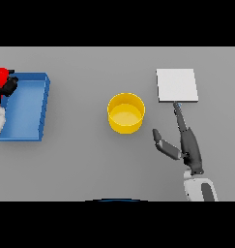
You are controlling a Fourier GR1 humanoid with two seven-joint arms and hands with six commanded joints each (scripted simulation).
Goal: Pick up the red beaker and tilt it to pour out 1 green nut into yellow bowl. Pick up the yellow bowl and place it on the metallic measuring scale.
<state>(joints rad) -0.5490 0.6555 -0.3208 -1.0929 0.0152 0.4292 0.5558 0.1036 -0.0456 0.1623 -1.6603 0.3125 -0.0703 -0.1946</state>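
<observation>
My left hand at far left edge, fingers curled round the red beaker, over the shallow blue rectangular tray. Round yellow bowl mid-table, standing alone. My right hand is open, thumb spread, fingertips touching the near edge of the flat square metallic scale.

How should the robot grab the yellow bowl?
Probably by its rim. The bowl stands upright and open-topped, with thin round walls. The open right hand lies to its right, so coming from that side, thumb inside and fingers outside the near wall, seems best.
</observation>
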